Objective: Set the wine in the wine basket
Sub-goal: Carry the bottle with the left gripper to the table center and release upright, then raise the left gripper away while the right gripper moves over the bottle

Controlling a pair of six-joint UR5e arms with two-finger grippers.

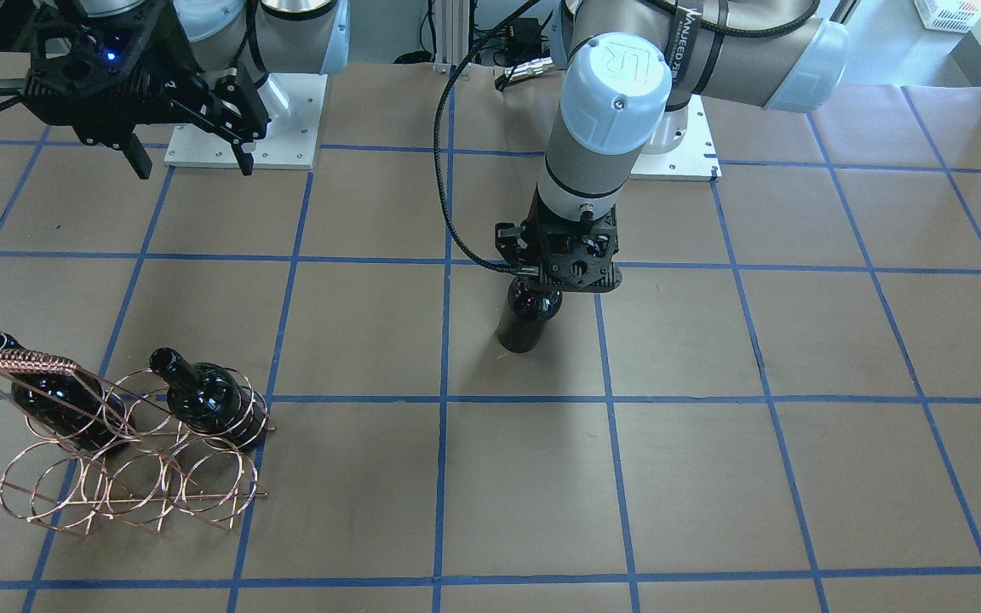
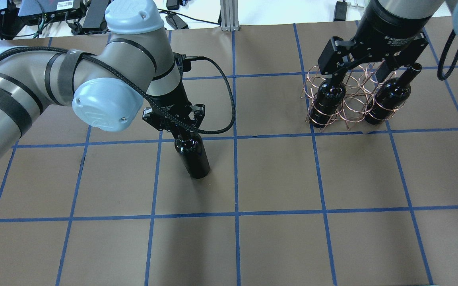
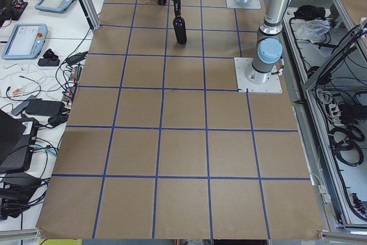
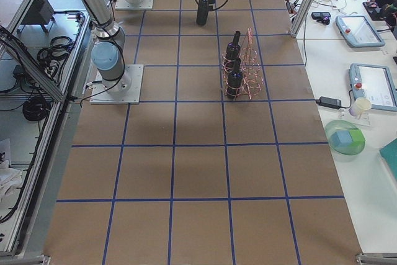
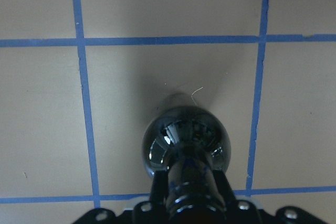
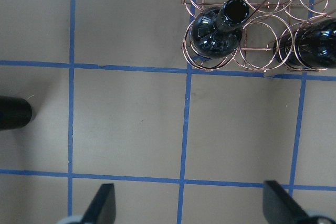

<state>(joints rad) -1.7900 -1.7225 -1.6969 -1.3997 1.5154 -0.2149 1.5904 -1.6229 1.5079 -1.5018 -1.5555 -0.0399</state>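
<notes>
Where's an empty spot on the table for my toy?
The brown paper-covered table is bare all along the edge far from the robot, and between the standing glossy black wine bottle and the copper wire rack. It's crowded at the rack, which holds two more black bottles.

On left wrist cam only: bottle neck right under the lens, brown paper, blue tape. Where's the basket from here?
Observer: On the robot's right side of the table. The wine basket stands well apart from your wine bottle.
Operator: Any slots taken?
Observer: Two. One racked bottle and a second racked bottle stand in it, with an empty ring between them.
Operator: Right arm in the way?
Observer: The right gripper is raised, open and empty, on the robot's side of the basket.
Operator: My grip?
Observer: The left gripper is shut on the neck, and the bottle is upright.
</notes>
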